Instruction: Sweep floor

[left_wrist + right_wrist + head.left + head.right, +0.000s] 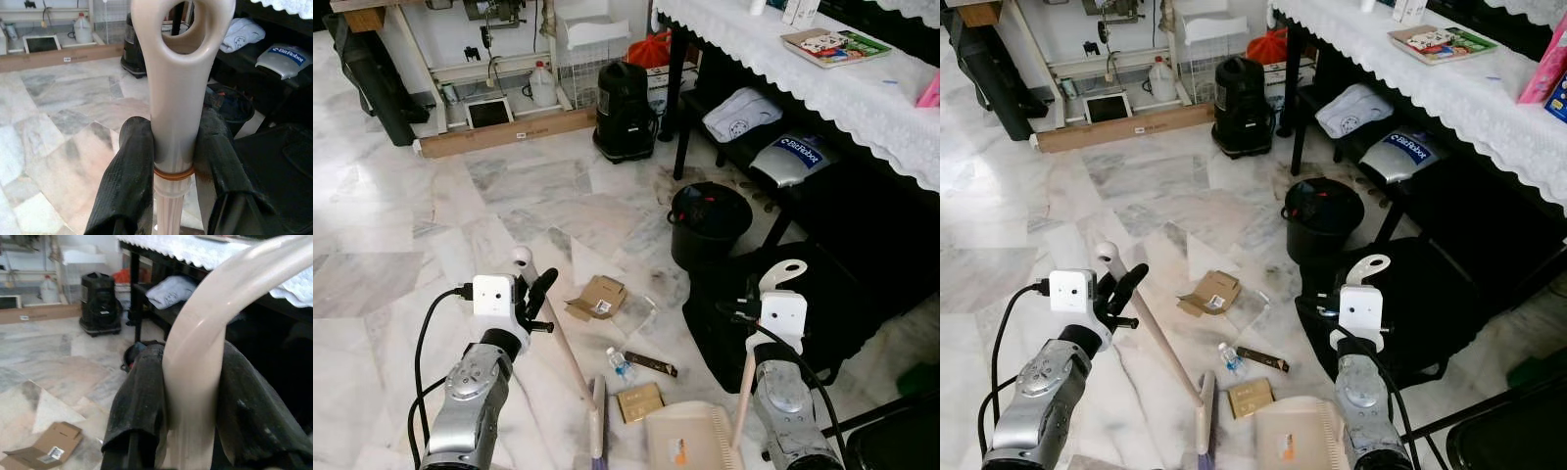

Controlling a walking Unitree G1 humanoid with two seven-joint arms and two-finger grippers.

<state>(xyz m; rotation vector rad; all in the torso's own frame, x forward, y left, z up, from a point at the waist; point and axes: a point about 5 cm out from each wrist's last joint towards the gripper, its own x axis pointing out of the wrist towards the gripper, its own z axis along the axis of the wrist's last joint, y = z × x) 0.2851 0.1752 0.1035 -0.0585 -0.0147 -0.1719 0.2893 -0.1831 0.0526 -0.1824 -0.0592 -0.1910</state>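
Note:
My left gripper (536,297) is shut on the upper end of a beige broom handle (558,338), just below its looped tip (182,29). The handle slants down to the broom head (598,431) on the marble floor. My right gripper (190,382) is shut on the curved top of a beige dustpan handle (743,392). Its pan (690,438) rests on the floor between my arms. Litter lies ahead of the pan: a flattened cardboard box (597,297), a small plastic bottle (620,364), a dark wrapper (652,365) and a flat tan box (639,401).
A black bin (710,223) and a black bag (803,304) stand to the right, beside a table with a white lace cloth (862,93). A black appliance (625,111), a wooden plank (504,132) and a jug (542,85) line the far side. Open marble floor lies left.

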